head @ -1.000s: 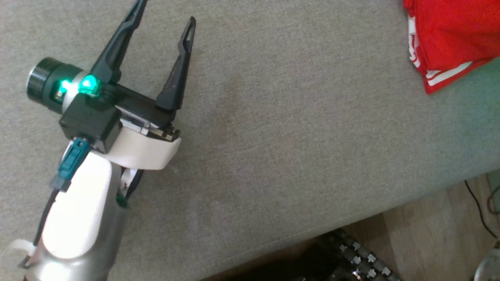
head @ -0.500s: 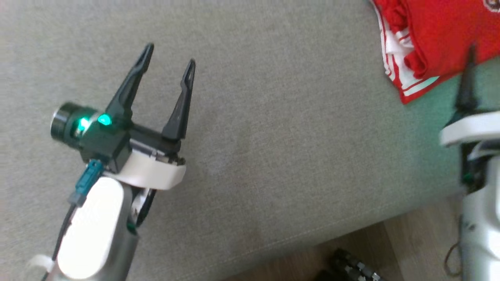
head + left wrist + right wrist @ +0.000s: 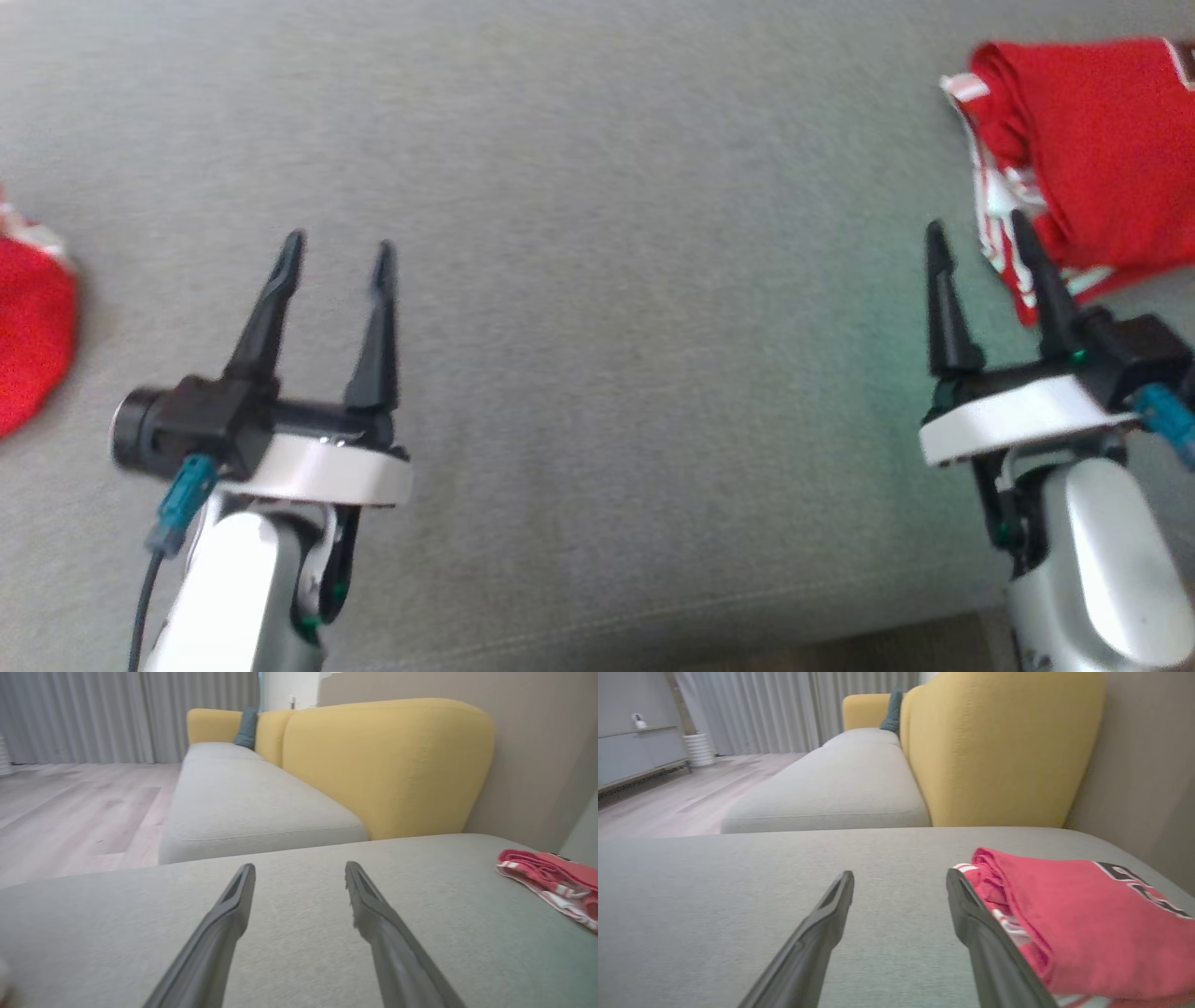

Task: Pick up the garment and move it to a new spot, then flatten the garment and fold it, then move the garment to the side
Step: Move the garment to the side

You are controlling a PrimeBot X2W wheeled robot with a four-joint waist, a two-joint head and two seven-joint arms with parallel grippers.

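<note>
- Garment [image 3: 1092, 149] lies folded just right of your right jaws, which are spread and empty.
- Left jaws spread too, empty.
- Final move aside looks done; back away without snagging it.

No legible text, brand, label or number anywhere. Only candidate: red garment [image 3: 1083, 919] has dark printed characters [image 3: 1134, 882] with pale edging on its top face, toward its far right side in the right wrist view. They are seen at a flat angle and partly run off toward the frame edge, so there are blocky shapes only and I can't tell letters from digits. White stripes on the garment's folded edge are trim, not writing.
</note>
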